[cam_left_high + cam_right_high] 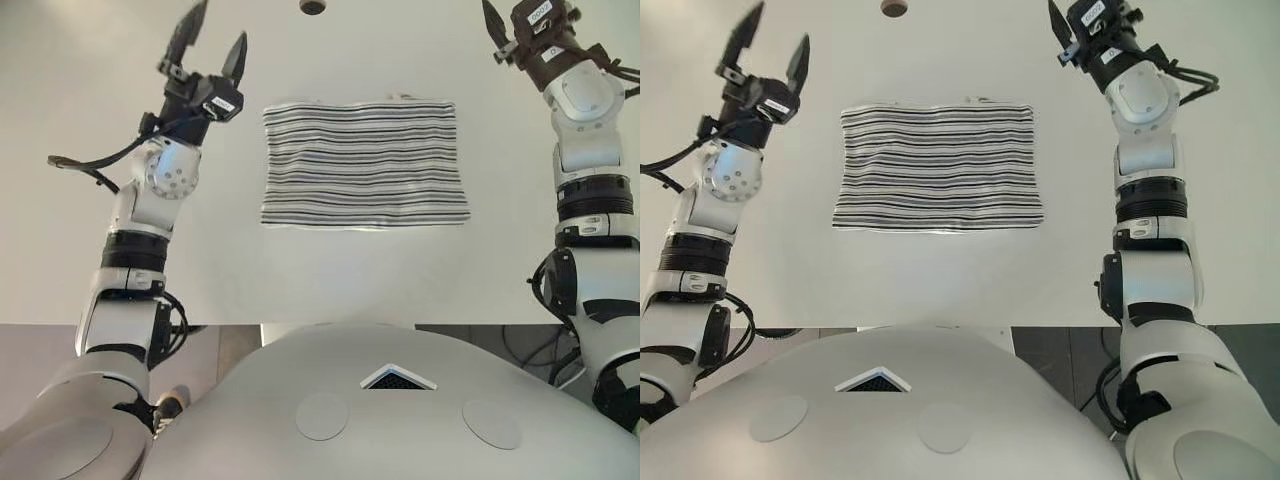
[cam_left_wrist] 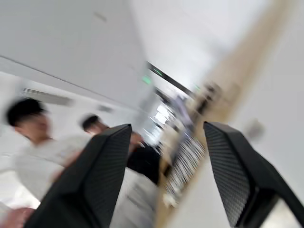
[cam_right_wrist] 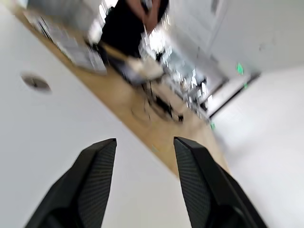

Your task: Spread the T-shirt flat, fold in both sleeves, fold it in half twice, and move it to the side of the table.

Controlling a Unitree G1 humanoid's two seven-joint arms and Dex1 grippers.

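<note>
Left jaws and right jaws are being held spread and empty, raised either side of the T-shirt (image 1: 365, 163). It is lying mid-worktop (image 1: 80, 250), folded into a striped rectangle. Sleeves are being judged done, the last fold uncertain, the move aside outstanding. A round port (image 1: 313, 6) is sitting beyond, well clear.

- I can read no text, number or brand.
- White label (image 1: 222, 103) on the left gripper (image 1: 222, 20): print too small to read.
- Second white label (image 1: 1092, 12) on the right gripper (image 3: 145, 141): also unreadable.
- Green sign (image 2: 146, 79): blurred.
</note>
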